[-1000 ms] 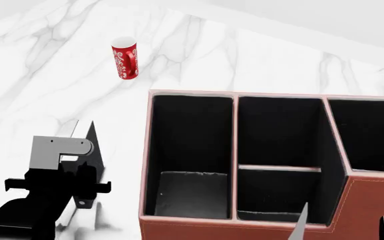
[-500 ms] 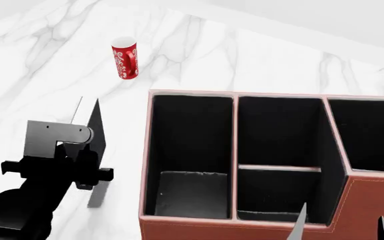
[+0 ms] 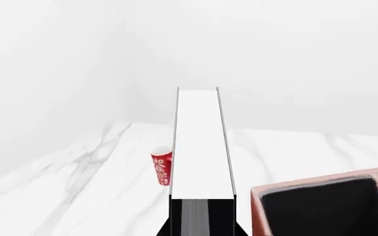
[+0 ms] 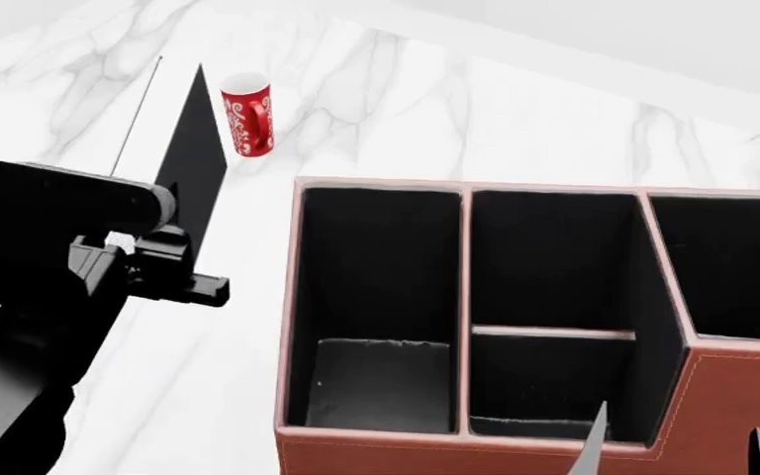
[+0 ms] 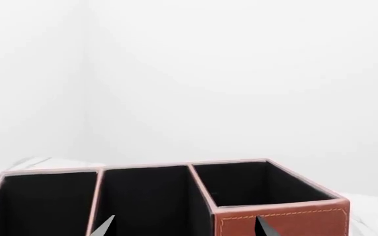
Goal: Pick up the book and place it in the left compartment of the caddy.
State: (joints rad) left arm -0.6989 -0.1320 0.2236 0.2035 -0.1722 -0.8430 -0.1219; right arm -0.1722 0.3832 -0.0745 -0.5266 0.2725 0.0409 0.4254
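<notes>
Left gripper [image 4: 175, 259] raised above white marble table [image 4: 513, 119], pinching book [image 4: 195, 148] upright, left of caddy [image 4: 486, 440], outside left compartment [image 4: 377, 297]. Right gripper [image 4: 677, 440] low by caddy's near wall, tips spread. Red mug [image 4: 248, 114] behind. Plain white walls.

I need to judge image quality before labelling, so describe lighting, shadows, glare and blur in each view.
Head view: flat even light, sharp throughout, no glare; the caddy lining is near-black. Left wrist view: the book page edges are blown out pure white, the mug is crisp and almost wholly in view. Right wrist view: washed-out white backdrop, no blur.
</notes>
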